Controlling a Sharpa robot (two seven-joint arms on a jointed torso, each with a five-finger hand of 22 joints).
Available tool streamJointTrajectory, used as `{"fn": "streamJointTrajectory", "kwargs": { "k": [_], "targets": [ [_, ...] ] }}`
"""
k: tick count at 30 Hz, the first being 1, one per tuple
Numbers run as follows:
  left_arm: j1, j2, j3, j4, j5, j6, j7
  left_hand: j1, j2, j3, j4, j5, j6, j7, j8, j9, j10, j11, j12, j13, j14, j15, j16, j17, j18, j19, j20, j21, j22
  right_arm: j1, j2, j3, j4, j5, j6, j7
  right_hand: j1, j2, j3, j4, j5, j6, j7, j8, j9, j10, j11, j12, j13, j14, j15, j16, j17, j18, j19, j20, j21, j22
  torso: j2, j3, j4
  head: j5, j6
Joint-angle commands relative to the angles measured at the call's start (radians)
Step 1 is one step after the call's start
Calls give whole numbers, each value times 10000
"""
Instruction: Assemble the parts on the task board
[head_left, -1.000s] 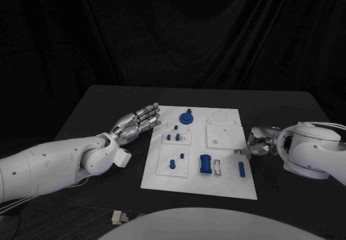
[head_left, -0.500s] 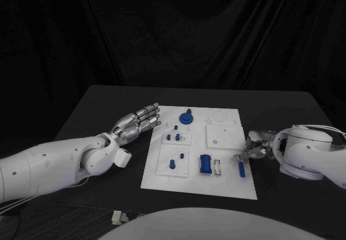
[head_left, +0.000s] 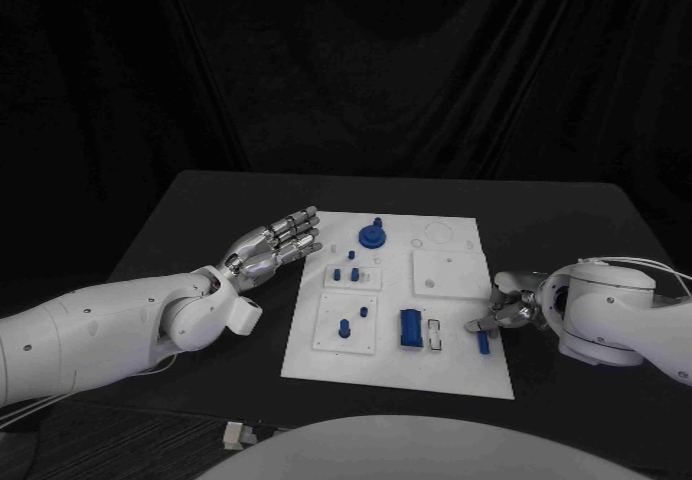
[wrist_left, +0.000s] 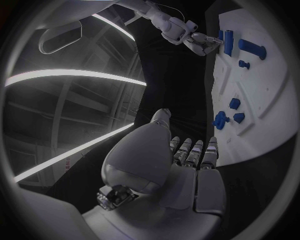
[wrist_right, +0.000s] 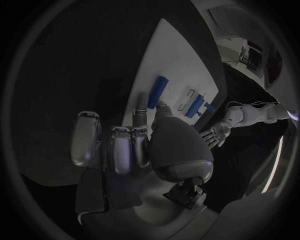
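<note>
A matte black table (head_left: 577, 215) is seen across the middle of the head view, backed by dark folded drapery in the upper half of the frame. At the centre of the table a flat, smooth white rectangular task board (head_left: 454, 370) is laid, with shallow square panels raised on it.

From the left edge a glossy white arm (head_left: 101, 335) is extended. Its silver left hand (head_left: 274, 243) is held just left of the board's upper left corner, fingers straight and pressed close side by side, with nothing in it. In the left wrist view the same hand (wrist_left: 187, 155) is seen flat, beside the board's edge.

At the right edge a rounded white arm shell (head_left: 620, 310) is seen. The silver right hand (head_left: 505, 305) is placed at the board's right side, its fingertips lowered to the upper end of a slim blue bar (head_left: 482, 342). Whether the bar is pinched or merely touched cannot be told.

Left of that bar a blue rectangular block (head_left: 411, 329) is found in the lower centre. A round blue disc with a peg (head_left: 374, 235) is stood near the board's top, and small blue cylindrical pegs (head_left: 346, 272) are set on the left panels.
</note>
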Motion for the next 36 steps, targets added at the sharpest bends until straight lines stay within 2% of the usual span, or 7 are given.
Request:
{"fn": "streamJointTrajectory", "kwargs": {
  "k": [1, 12, 14, 15, 20, 27, 36],
  "targets": [
    [-14, 31, 9, 8, 53, 141, 86, 71, -7, -8, -47, 53, 35, 66, 54, 8, 21, 83, 41, 10, 26, 68, 67, 14, -127, 43, 60, 55, 9, -69, 15, -12, -14, 12, 410, -243, 80, 53, -64, -7, -69, -82, -12, -55, -19, 1042, 60, 36, 2632, 1047, 20, 61, 2633, 28, -93, 9, -78, 1639, 0, 2, -9, -2, 1],
    [-19, 36, 9, 2, 53, 155, 67, 71, -7, -8, -47, 53, 35, 66, 54, 8, 21, 83, 41, 10, 26, 68, 67, 14, -127, 43, 60, 55, 9, -198, 145, -13, -31, 11, 425, -255, 241, 72, -114, -49, -2, -249, 48, -177, -47, 1042, 114, 36, 2632, 1039, 66, 43, 2599, 100, -221, 55, -465, 1518, 1, 1, -12, 36, 1],
    [-19, 34, 9, 5, 53, 154, 66, 71, -7, -8, -47, 53, 35, 66, 54, 8, 21, 83, 41, 10, 26, 68, 67, 14, -127, 43, 60, 55, 9, -214, 167, -13, -40, 11, 386, -255, 499, 91, -61, -184, 429, -303, 58, -223, -58, 1042, 122, 36, 2632, 1027, 70, 15, 2547, 114, -244, 66, -552, 1490, 3, 1, -10, 39, 1],
    [-19, 34, 9, 5, 53, 152, 65, 71, -7, -8, -47, 53, 35, 66, 54, 8, 21, 83, 41, 10, 26, 68, 67, 14, -127, 43, 60, 55, 9, -220, 174, -13, -42, 15, 367, -254, 797, 103, 16, -342, 1015, -388, 59, -288, -82, 1042, 122, 36, 2632, 1004, 68, -36, 2453, 136, -281, 69, -681, 1450, 2, 1, -9, 37, 1],
    [-21, 48, 9, -4, 53, 155, 58, 71, -7, -8, -47, 53, 35, 66, 54, 8, 21, 83, 41, 10, 26, 68, 67, 14, -127, 43, 60, 55, 9, -238, 185, -12, -44, 165, 227, -251, 1658, 134, 360, -820, 2492, -827, 150, -595, -238, 1042, 185, 36, 2632, 973, 111, -111, 2321, 175, -354, 96, -970, 1360, -4, 1, 1, 9, 1],
    [-27, 87, 9, -20, 53, 181, 38, 73, -7, -1, -61, 55, 21, 80, 51, 6, 22, 98, 43, 9, 29, 85, 70, 14, -136, 47, 67, 57, 6, -246, 175, -12, -25, 643, -93, -234, 1817, 64, 739, -1017, 3213, -1315, 378, -940, -479, 1042, 382, 36, 2632, 971, 271, -127, 2298, 179, -334, 224, -1109, 1330, -1, 6, -5, -2, 1],
    [-32, 58, 9, -4, 53, 173, 16, 73, -7, -1, -61, 55, 21, 80, 51, 6, 22, 98, 43, 9, 29, 85, 70, 14, -136, 47, 67, 57, 6, -248, 180, -11, -2, 1359, -741, -193, 2084, -61, 1233, -1376, 3942, -1294, 393, -936, -544, 1042, 399, 36, 2632, 966, 288, -139, 2276, 196, -326, 257, -1206, 1322, 5, 0, -16, 27, 1]
  ]
}}
